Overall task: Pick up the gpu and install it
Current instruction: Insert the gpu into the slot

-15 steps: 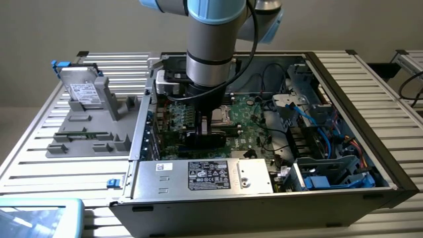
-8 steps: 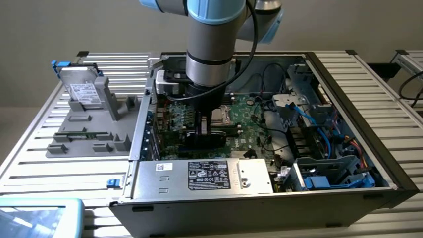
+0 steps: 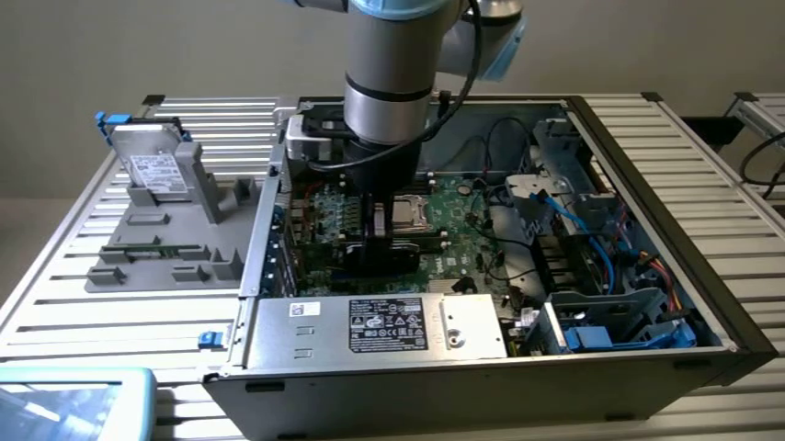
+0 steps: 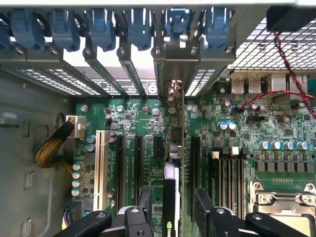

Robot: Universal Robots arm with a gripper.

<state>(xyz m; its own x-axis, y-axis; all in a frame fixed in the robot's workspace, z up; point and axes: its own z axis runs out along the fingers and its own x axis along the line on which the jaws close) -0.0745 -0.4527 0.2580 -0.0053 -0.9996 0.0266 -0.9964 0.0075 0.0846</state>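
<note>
1. Inside the case (image 3: 638,303), the arm (image 3: 390,73) is reaching down over the motherboard (image 4: 247,143).
2. Seen by the wrist camera, the gripper (image 4: 174,207) is standing open, its pads (image 4: 203,202) flanking the gpu (image 4: 170,197) without pressing it.
3. That gpu is sitting upright in a slot, bracket at the rear wall.
4. Labels on the power supply (image 3: 381,326) and the drive (image 3: 157,170) are showing print too small to read.

No legible text on labels
</note>
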